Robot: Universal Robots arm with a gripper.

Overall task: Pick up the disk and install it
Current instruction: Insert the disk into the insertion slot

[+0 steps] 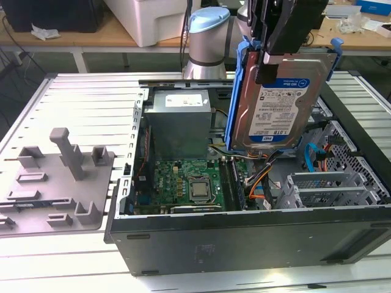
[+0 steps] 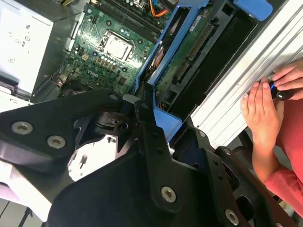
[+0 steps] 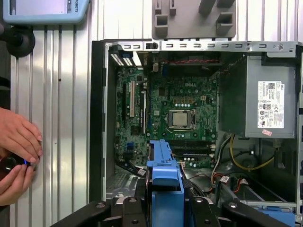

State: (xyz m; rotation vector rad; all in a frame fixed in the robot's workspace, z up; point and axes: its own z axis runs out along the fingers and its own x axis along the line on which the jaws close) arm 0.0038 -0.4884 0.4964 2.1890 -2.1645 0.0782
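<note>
The disk (image 1: 278,104), a silver hard drive with a white-and-blue label in a blue carrier rail, hangs upright and slightly tilted above the open computer case (image 1: 244,238). It is over the case's side on the exterior view's right. My gripper (image 1: 278,58) comes down from above and is shut on the disk's upper part. In the first wrist view the blue carrier (image 3: 164,184) stands edge-on between my black fingers (image 3: 135,210), over the motherboard (image 3: 175,113). In the second wrist view the disk's circuit-board side (image 2: 189,56) shows inside the blue rail.
Inside the case are the power supply (image 1: 180,119), cables, and a metal drive cage (image 1: 330,186) at the exterior view's right. A grey fixture (image 1: 58,183) lies on the slatted table to its left. A person's hands (image 3: 16,146) hold a small black device at the table's edge.
</note>
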